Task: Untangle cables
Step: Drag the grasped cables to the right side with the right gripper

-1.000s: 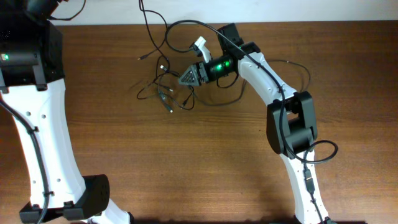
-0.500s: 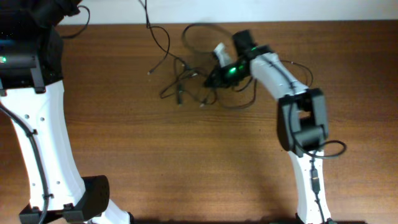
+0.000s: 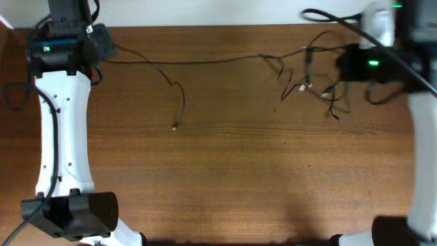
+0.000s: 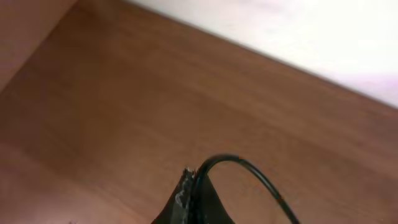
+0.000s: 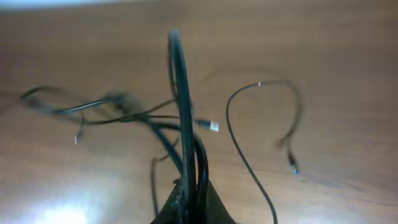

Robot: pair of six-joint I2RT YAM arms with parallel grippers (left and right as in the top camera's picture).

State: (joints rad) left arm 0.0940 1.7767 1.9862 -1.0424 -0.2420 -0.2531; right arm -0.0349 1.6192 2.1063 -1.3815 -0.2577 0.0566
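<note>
**Operator:** Condition of the left gripper [image 4: 190,188]?

**Technician:** Fingers fully together, pinching one black cord [image 4: 250,169] at the tips. In the left wrist view the cord leaves the tips and arcs away to the right. From overhead, this gripper sits at the far-left corner of the table [image 3: 225,178].

**Operator:** Route of that cord across the table?

**Technician:** It runs nearly straight along the far edge toward the right. From the gripper, a loose branch [image 3: 182,96] drops toward the near side and curls. It ends in a small tip [image 3: 175,126] on bare wood, well apart from everything else.

**Operator:** Location of the remaining cables [image 3: 319,85]?

**Technician:** Bunched at the far-right of the table, just left of the right arm's wrist, where a green lamp [image 3: 373,65] is lit. Several short ends hang out of the tangle toward the near side. The tangle is partly lifted by the right gripper.

**Operator:** Condition of the right gripper [image 5: 191,202]?

**Technician:** Fingers together, clamped on several cords that rise as one bundle up the middle of the right wrist view. A silvery plug [image 5: 213,126] shows just right of the bundle. Further right, a separate strand [image 5: 231,130] curves in an open hook and ends in a small connector [image 5: 292,165].
</note>
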